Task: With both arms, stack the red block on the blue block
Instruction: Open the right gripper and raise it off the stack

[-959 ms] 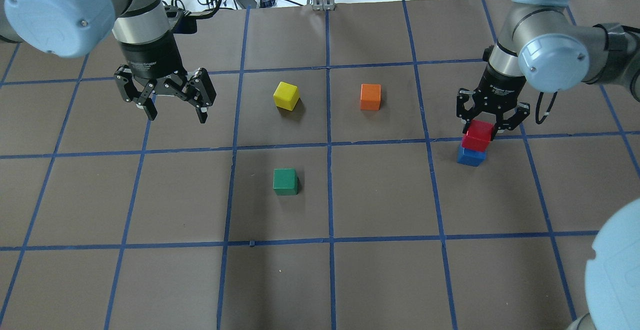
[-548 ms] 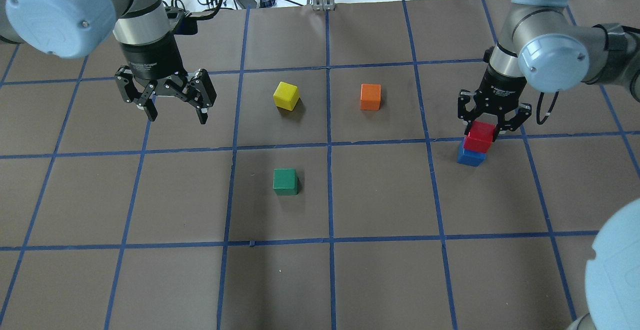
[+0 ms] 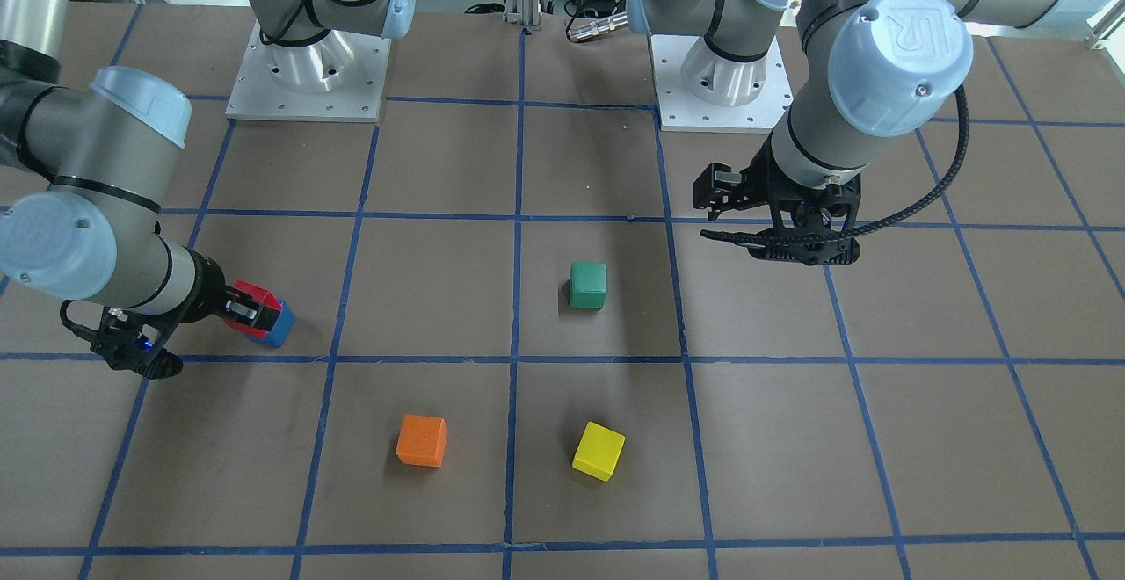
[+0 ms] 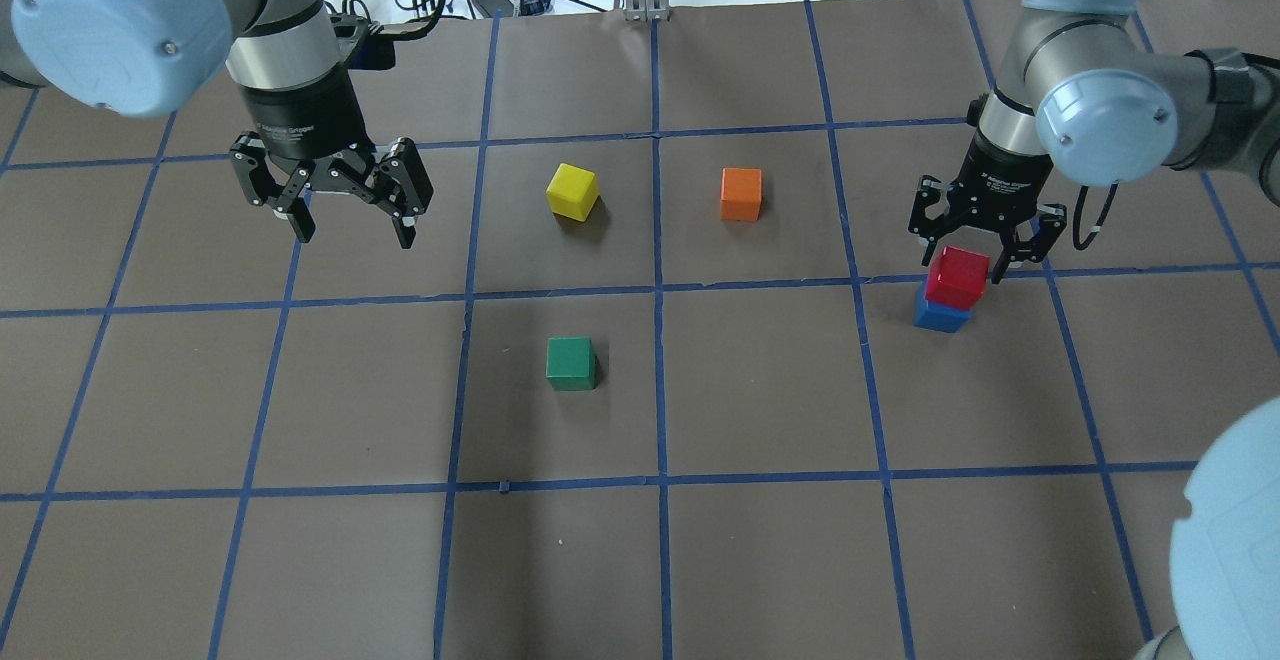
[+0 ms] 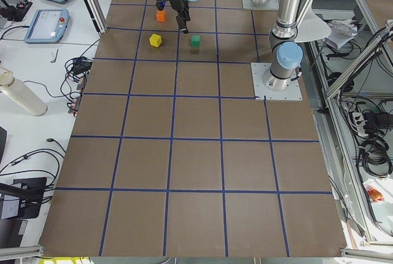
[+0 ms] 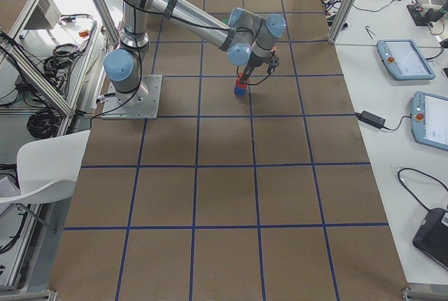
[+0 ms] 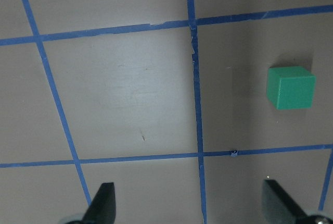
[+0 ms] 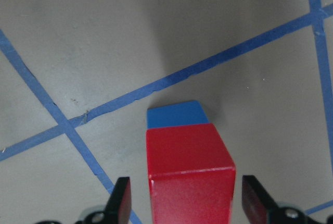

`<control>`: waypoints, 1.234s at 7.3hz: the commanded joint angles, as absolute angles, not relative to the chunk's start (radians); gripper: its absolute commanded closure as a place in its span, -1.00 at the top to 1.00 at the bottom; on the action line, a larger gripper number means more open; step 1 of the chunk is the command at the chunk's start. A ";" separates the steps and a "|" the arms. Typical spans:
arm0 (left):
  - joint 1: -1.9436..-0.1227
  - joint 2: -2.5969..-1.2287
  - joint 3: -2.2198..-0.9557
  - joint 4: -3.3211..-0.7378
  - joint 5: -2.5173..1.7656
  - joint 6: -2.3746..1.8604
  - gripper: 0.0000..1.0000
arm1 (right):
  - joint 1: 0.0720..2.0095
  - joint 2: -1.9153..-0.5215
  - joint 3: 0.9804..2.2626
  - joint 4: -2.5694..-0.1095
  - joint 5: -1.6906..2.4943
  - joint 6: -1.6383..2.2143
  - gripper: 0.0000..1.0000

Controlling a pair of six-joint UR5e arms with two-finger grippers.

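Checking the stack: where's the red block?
Overhead view, right side: the red block sits on the blue block, between the open fingers of the right gripper.

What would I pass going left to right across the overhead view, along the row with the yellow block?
left gripper → yellow block → orange block → right gripper

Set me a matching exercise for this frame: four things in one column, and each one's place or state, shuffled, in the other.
Things:
1. red block
2. green block
3. right gripper
4. left gripper

Places or states:
A. open above the table, holding nothing
B. resting on the blue block
C. alone on the table, touching nothing
D. open, straddling the red block

Pairs: 1-B, 2-C, 3-D, 4-A
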State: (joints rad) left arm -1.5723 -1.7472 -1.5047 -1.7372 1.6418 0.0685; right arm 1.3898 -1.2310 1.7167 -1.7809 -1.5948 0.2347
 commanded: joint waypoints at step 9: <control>-1.700 -1.637 -1.509 -1.658 1.573 -0.131 1.00 | 1.643 -1.354 1.353 -1.408 -1.611 0.152 1.00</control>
State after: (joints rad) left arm -1.6793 -1.6560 -1.5070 -1.6112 1.6198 -0.1322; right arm 1.6064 -1.3405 1.3483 -1.4152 -1.6141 0.1430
